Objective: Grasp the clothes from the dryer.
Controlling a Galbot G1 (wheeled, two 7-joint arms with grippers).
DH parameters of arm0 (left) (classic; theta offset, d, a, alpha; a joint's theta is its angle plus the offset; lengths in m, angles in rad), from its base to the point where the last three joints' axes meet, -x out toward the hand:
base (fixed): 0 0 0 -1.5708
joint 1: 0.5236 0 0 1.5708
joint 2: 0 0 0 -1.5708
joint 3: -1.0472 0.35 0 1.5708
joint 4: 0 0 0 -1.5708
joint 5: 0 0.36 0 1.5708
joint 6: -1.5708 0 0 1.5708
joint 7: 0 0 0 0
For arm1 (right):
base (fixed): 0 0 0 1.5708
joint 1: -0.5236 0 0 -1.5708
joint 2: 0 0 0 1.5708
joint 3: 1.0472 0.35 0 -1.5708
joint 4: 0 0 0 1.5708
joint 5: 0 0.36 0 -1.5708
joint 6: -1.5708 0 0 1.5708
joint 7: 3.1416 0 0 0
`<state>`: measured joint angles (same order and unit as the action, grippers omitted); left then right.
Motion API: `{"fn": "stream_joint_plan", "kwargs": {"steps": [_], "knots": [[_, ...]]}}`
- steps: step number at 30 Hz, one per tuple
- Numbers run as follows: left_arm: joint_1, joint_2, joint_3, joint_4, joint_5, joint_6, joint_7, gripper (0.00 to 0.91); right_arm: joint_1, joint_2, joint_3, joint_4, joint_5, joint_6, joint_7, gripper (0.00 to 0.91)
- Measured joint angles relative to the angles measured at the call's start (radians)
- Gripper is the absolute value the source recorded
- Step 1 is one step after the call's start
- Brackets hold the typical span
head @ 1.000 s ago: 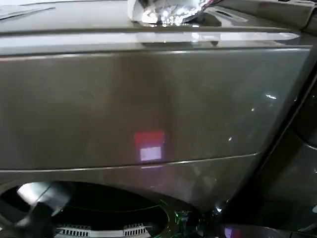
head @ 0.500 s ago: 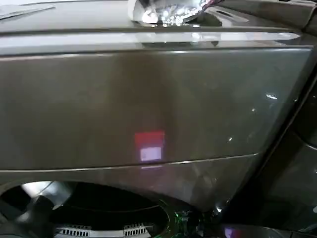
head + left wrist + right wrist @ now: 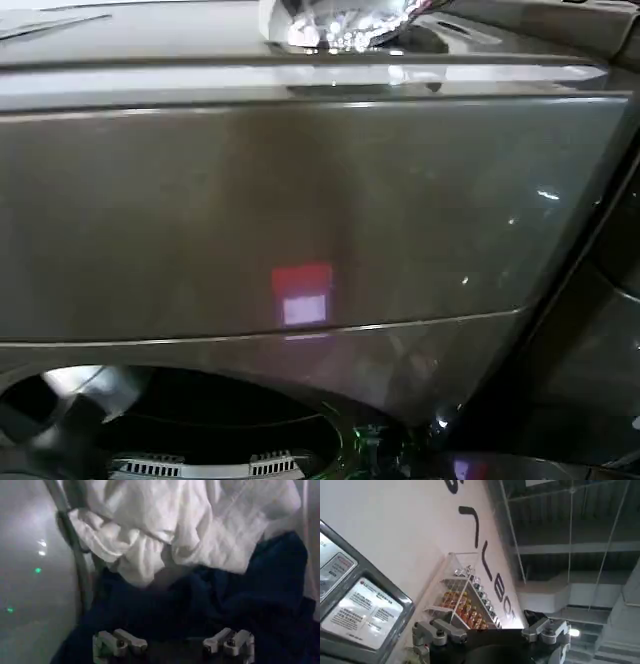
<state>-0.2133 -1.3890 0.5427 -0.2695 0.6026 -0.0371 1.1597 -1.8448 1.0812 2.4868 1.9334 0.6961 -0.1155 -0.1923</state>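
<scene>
The left pincer (image 3: 172,645) is reaching into the drum with its jaws spread wide, gripping nothing, hovering just in front of the clothes (image 3: 200,570). The navy garment (image 3: 240,605) is lying nearest its fingertips, and the white-grey garment (image 3: 165,530) is sitting heaped behind and above it. The bundle looks soft, light and limp, so it will likely sag and trail once lifted; a thick fold of the navy cloth near where the two garments meet seems the best place to pinch, so both may come together.

The right pincer (image 3: 490,632) is idling with its fingers spread apart, pointing up at a wall with a rack of cans (image 3: 465,605).

The head view is showing the dryer (image 3: 300,200) from outside, its bronze front and the top arc of the porthole ring (image 3: 200,385); the left wrist view is giving the bundle itself, inside the drum.
</scene>
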Motion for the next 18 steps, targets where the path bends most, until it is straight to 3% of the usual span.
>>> {"fn": "stream_joint_plan", "kwargs": {"steps": [11, 12, 13, 15, 16, 18], "knots": [[0.026, -0.005, 0.001, 0.015, -0.006, -0.002, 0.001, 0.899, -0.005, -0.004, 0.007, -0.006, 0.001, 0.002, -0.002, 0.907], [0.028, -0.005, 0.001, 0.018, -0.005, -0.002, 0.0, 0.853, -0.005, -0.004, 0.007, -0.006, 0.001, 0.002, -0.002, 0.907], [0.029, -0.006, 0.001, 0.02, -0.005, -0.002, 0.0, 0.626, -0.005, -0.004, 0.007, -0.007, 0.001, 0.002, -0.002, 0.907], [0.032, -0.009, 0.001, 0.025, -0.005, -0.002, 0.002, 0.444, -0.004, -0.004, 0.006, -0.008, 0.001, 0.003, -0.002, 0.907], [0.033, -0.009, 0.002, 0.025, -0.005, -0.002, 0.004, 0.171, -0.003, -0.004, 0.006, -0.009, 0.001, 0.003, -0.002, 0.907], [0.034, -0.011, 0.002, 0.027, -0.008, -0.002, 0.005, 0.148, -0.001, -0.004, 0.003, -0.011, -0.001, 0.004, -0.002, 0.907]]}}
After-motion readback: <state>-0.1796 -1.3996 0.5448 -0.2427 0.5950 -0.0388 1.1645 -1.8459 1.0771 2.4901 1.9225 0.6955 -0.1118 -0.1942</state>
